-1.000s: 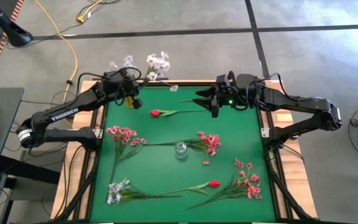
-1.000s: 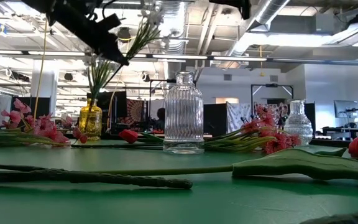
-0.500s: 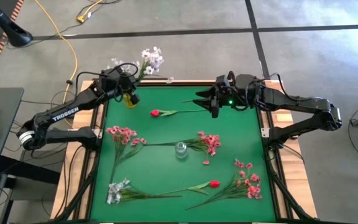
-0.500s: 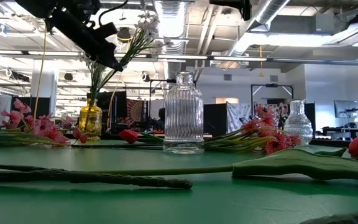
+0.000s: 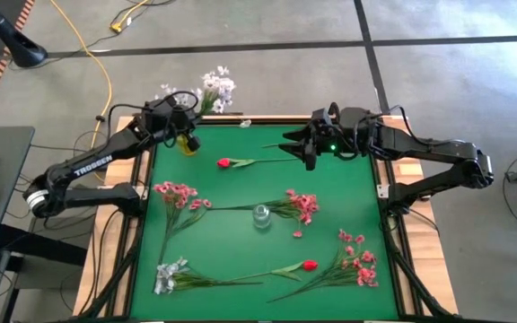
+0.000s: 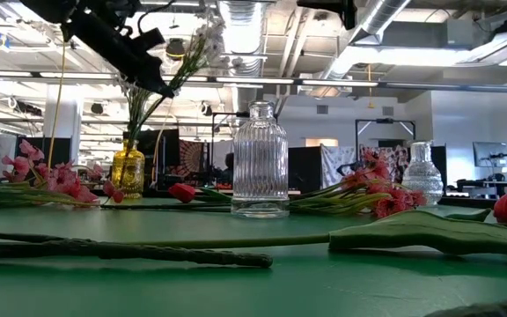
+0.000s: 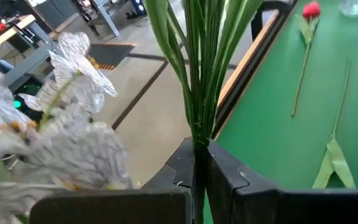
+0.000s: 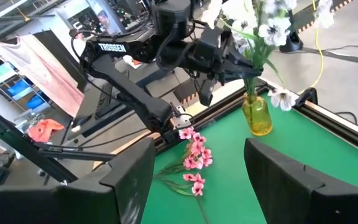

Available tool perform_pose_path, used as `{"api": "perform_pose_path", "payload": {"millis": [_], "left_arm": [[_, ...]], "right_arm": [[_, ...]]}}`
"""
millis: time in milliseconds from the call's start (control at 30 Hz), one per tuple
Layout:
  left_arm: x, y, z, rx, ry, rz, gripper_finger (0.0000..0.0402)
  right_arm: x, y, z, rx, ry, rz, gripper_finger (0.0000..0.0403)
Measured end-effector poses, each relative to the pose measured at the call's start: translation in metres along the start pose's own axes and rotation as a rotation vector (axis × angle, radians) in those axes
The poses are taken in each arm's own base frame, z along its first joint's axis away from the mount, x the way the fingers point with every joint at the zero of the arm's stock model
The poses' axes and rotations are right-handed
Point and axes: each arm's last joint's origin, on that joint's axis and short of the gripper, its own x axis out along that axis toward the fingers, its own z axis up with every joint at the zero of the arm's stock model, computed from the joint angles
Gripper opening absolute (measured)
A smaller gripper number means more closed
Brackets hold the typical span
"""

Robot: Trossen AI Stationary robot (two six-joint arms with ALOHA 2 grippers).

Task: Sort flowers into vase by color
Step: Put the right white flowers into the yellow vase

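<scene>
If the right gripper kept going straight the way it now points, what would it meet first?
Probably nothing soon: the open right gripper points across the table's far end toward the small yellow glass vase, with bare green mat between. The red bud flower seems to lie just beside that line; depth is unclear.

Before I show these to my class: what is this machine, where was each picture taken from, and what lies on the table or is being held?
It is a robot with two dark arms at a green table. One picture looks straight down, one level across the tabletop, and two sit on the wrists. The left end effector is shut on a whitish flower bunch, stems over a yellow vase. The right end effector waits open at the far edge. On the table lie pink sprays, red buds, another whitish bunch and a clear vase.
</scene>
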Motion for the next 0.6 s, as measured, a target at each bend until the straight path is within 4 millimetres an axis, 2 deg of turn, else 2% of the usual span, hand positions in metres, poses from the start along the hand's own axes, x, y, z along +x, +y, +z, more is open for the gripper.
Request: {"api": "perform_pose_path", "payload": {"millis": [333,600], "left_arm": [[-0.04,-0.01,-0.016,-0.074,-0.229,-0.151,0.0],[-0.059,-0.016,-0.044,-0.166,-0.345,-0.031,0.0]], "right_arm": [[0.0,-0.001,-0.002,0.001,0.024,-0.012,0.0276],[0.0,-0.003,-0.001,0.001,0.017,-0.018,0.0276]]}}
